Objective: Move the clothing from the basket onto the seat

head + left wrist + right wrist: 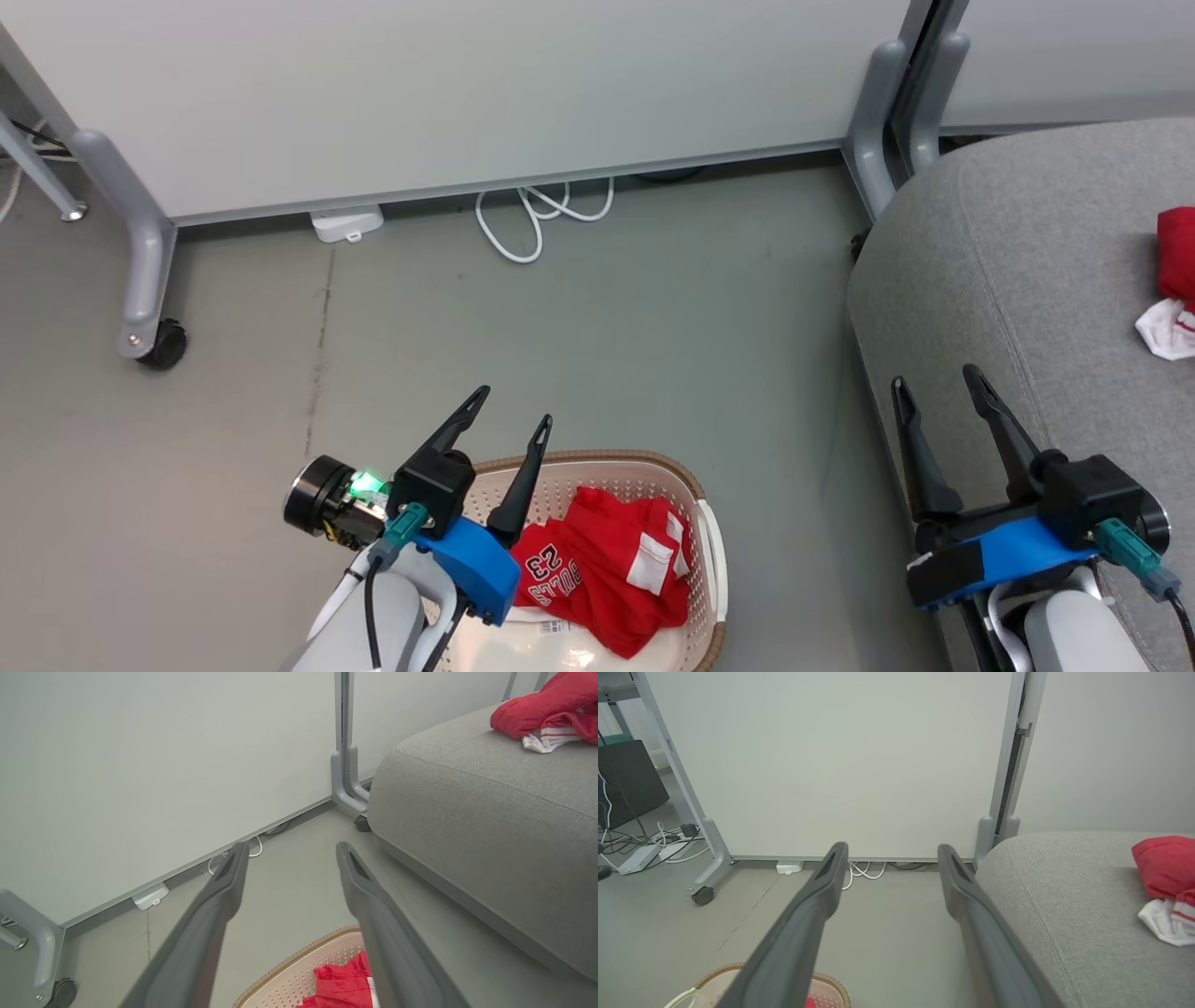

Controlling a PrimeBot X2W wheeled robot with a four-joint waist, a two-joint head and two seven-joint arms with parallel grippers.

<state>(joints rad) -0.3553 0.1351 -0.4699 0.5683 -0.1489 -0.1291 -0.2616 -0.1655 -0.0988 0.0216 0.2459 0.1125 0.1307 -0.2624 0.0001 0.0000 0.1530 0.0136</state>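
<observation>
A red garment point(607, 569) printed "BULLS 23" lies crumpled in the cream basket point(711, 551) on the floor at the bottom of the head view. Another red garment with white trim point(1174, 280) rests on the grey seat point(1008, 271) at the right. My left gripper point(513, 411) hangs open above the basket's left rim, holding nothing. Over the seat's front left edge, my right gripper point(934, 378) is open and holds nothing. The left wrist view shows the basket point(299, 975), the red cloth point(341, 984) and the seat point(490, 826); the right wrist view shows the seat point(1064, 905).
A white partition wall on grey wheeled feet point(149, 280) runs along the back, with a white cable loop point(532, 219) and a small white box point(345, 224) at its base. Grey floor point(607, 355) lies between basket, wall and seat.
</observation>
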